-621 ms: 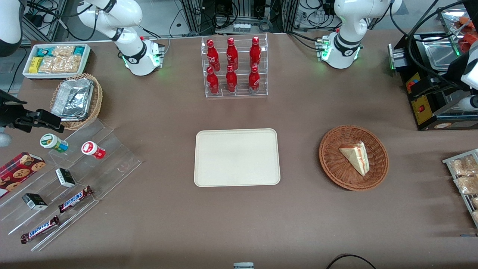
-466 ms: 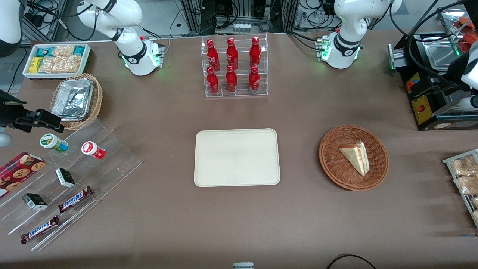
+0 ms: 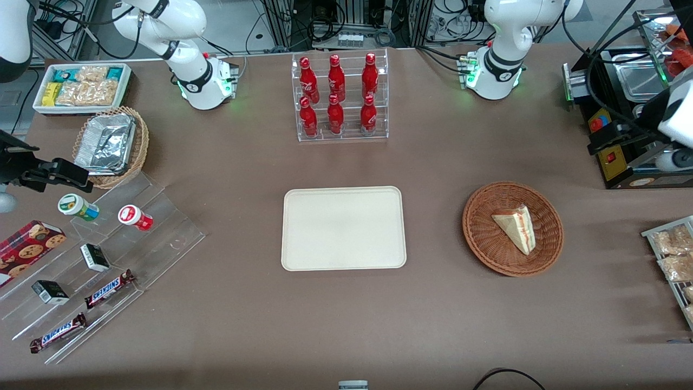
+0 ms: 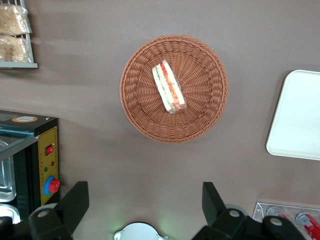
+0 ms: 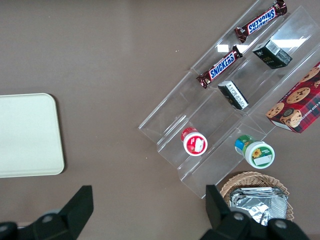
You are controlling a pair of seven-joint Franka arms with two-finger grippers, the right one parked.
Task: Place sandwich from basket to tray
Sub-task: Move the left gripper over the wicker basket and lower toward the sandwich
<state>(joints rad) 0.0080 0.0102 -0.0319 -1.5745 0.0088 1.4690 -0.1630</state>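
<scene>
The sandwich, a pale wedge with red and green filling, lies in the round reddish-brown wicker basket. The cream tray sits bare at the table's middle, a short way from the basket toward the parked arm's end. My left gripper hangs high over bare table between the basket and the arm's base. It is open wide with nothing between its fingers. In the front view the arm shows over the black machine, farther from the camera than the basket.
A black machine stands close to the gripper. A wire rack of snack packets lies at the working arm's end. A rack of red bottles stands farther from the camera than the tray.
The left arm has shifted a little toward the basket and nearer to the front camera. The sandwich, basket and tray have not moved.
</scene>
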